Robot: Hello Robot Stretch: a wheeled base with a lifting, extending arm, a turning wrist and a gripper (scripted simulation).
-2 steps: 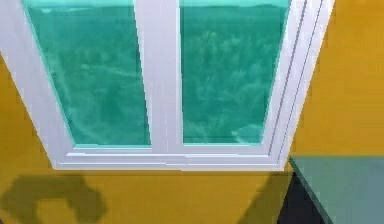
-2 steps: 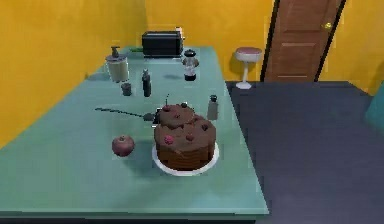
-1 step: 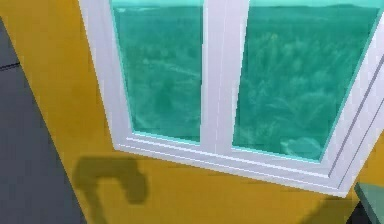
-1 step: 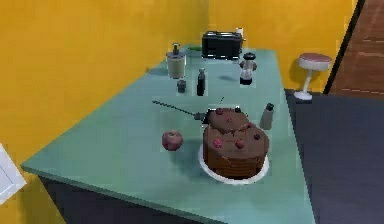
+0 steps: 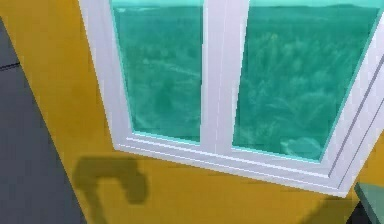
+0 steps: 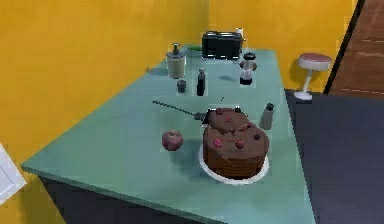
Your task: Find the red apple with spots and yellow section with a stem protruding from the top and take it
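A red apple [image 6: 172,140] lies on the teal bench [image 6: 100,130], about midway between its long edges and somewhat toward the near end. It is a small round thing with a paler patch (spots and stem are too small to tell). Just beside it, toward the arm side view's right, a chocolate cake [image 6: 236,150] topped with red pieces stands on a white plate [image 6: 214,173]. The apple and the plate are apart.

Beyond the cake a dark long-handled utensil [image 6: 178,106] lies flat on the bench. A grey shaker [image 6: 267,116] stands upright near the bench's right edge. At the far end a black toaster [image 6: 222,44] sits against the yellow wall [image 6: 70,50]. In front of it stand a lidded jar [image 6: 177,64], a dark bottle [image 6: 201,84] and a glass container [image 6: 247,69].

Past the far right corner a white stool [image 6: 312,72] stands on the dark floor [image 6: 340,150], near a wooden door [image 6: 362,45].

Ahead, a white-framed window [image 5: 224,80] with green-tinted panes is set in the same yellow wall.

The gripper's state cannot be told.
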